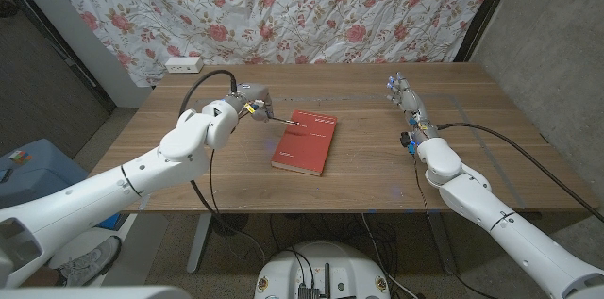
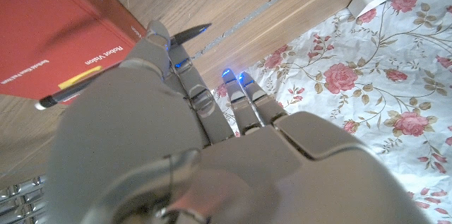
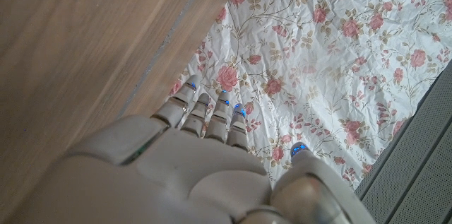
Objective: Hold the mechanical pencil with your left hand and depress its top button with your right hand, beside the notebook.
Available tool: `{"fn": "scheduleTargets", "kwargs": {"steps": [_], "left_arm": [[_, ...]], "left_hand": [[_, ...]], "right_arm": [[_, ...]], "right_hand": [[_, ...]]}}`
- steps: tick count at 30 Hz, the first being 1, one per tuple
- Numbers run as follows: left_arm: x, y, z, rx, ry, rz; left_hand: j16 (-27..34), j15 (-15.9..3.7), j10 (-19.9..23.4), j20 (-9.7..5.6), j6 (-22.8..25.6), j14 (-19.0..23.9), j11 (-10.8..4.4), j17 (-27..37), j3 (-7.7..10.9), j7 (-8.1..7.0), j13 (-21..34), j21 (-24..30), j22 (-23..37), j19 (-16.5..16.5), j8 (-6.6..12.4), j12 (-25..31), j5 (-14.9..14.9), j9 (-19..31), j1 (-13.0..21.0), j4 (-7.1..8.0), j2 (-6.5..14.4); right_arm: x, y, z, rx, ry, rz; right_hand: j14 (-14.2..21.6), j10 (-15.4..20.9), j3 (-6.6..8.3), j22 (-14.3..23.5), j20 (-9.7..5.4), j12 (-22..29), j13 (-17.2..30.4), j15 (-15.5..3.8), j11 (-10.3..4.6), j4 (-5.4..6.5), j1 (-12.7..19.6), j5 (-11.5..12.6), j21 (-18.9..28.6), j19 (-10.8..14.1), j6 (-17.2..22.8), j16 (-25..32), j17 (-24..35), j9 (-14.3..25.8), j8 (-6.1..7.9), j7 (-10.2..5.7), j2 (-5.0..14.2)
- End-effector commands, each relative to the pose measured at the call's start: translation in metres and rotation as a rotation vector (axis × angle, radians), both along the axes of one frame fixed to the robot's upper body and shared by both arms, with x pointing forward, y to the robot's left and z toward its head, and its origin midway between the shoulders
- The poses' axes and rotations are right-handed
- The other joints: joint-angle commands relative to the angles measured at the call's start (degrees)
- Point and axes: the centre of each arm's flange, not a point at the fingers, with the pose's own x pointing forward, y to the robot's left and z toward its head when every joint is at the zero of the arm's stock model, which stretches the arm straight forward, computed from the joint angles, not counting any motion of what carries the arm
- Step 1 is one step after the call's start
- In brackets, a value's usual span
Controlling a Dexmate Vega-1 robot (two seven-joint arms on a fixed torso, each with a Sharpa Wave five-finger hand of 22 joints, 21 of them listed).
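Gripping the mechanical pencil (image 1: 281,123) between thumb and fingers, the left hand (image 1: 247,103) sits over the wooden table (image 1: 377,172) toward its far left part, just left of the red notebook (image 1: 305,142). The pencil is dark and slim; it runs out from the hand toward the notebook's far left corner, and its free end lies over the red cover. In the left wrist view the left hand (image 2: 176,111) has its fingers (image 2: 159,44) closed round the pencil (image 2: 70,93), one end sticking out past the fingertips and the other crossing the notebook (image 2: 49,26). The notebook lies flat near the table's middle, slightly skewed.

Well apart, toward the far right part of the table, the right hand (image 1: 408,101) holds nothing, its fingers extended and close together. In the right wrist view the right hand (image 3: 205,146) has its fingers (image 3: 212,114) reaching out straight.

A white power strip (image 1: 183,64) lies at the far left corner, against the floral cloth (image 1: 283,7) hung behind the table.
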Motion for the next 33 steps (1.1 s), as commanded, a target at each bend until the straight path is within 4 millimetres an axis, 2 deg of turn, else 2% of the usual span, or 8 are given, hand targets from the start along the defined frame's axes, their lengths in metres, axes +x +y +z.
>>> {"fn": "scheduleTargets", "kwargs": {"steps": [1,16,33], "left_arm": [[0.008,-0.001,-0.007,0.072,-0.004,0.023],[0.018,-0.022,-0.019,0.083,-0.010,0.044],[0.030,-0.035,-0.024,0.083,0.017,0.036]], "left_hand": [[0.06,-9.68,0.22,-3.43,-0.08,0.14,-0.53,0.22,-0.14,-0.45,0.13,0.01,0.33,0.26,0.52,0.36,0.22,0.29,0.14,0.13,0.31],[0.13,-9.67,-0.05,-3.38,-0.34,0.34,-0.53,0.25,-0.26,-0.46,0.12,-0.01,0.31,0.17,0.60,0.29,0.21,0.43,0.05,0.13,0.23],[0.06,-9.53,-0.64,-3.25,-1.08,0.37,-0.52,0.22,-0.60,-0.63,0.11,-0.07,0.31,-0.02,0.50,0.17,0.17,0.51,-0.38,0.22,-0.05]], "right_arm": [[-0.001,-0.002,-0.006,0.000,0.014,-0.014],[0.001,0.001,-0.009,0.001,0.015,-0.019],[0.009,0.004,-0.007,0.007,0.012,-0.006]], "right_hand": [[0.32,0.29,0.03,0.14,-0.91,-0.08,0.06,-0.83,0.36,0.48,-0.46,0.04,-0.21,-0.05,-0.09,0.04,0.16,0.08,0.00,-0.12,-0.21],[0.49,0.57,0.00,0.15,-0.65,-0.13,0.09,-0.42,0.58,0.76,-0.77,0.01,-0.20,-0.02,0.15,0.07,0.08,0.09,0.05,-0.53,-0.05],[0.49,0.73,0.06,0.15,-0.39,-0.20,0.13,-0.04,0.64,0.88,-0.83,-0.01,-0.18,0.06,0.47,0.02,-0.01,0.10,0.11,-1.07,0.06]]}}
